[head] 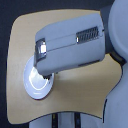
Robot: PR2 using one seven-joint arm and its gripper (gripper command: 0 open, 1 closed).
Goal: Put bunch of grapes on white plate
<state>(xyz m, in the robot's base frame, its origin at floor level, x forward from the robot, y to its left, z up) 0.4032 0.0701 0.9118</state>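
The white plate (35,82), round and glossy, lies flat at the near left of the exterior view, its far right part hidden. No grapes can be made out.

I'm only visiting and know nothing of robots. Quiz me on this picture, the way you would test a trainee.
1. True or false: the white plate lies fully uncovered on the wooden table.
2. What hangs over the plate? A) the robot's arm B) a cup C) a bottle
3. Short answer: does the bunch of grapes show anywhere in this view?

Key: 1 false, the arm hides part of its rim; 2 A; 3 no.
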